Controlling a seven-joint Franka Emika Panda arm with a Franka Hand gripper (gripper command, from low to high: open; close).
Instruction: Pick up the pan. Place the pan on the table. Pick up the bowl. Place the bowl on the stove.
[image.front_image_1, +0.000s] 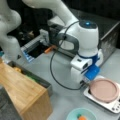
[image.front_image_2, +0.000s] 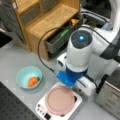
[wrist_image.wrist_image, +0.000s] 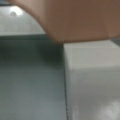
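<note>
The gripper (image.front_image_1: 86, 83) is down at the edge of the pan (image.front_image_1: 104, 90), which sits on the stove (image.front_image_1: 113, 106) on the grey bench (image.front_image_1: 62, 67). Whether the gripper is clenched or released I cannot tell; the arm hides it in both front views. The bowl (image.front_image_2: 26, 76), holding an orange item (image.front_image_2: 33, 81), stands on the bench apart from the gripper, beyond the stove's corner.

Light wooden counter (image.front_image_2: 47, 22) with open drawer (image.front_image_2: 62, 37), steel oven (image.front_image_1: 110, 40) — dark backdrop
</note>
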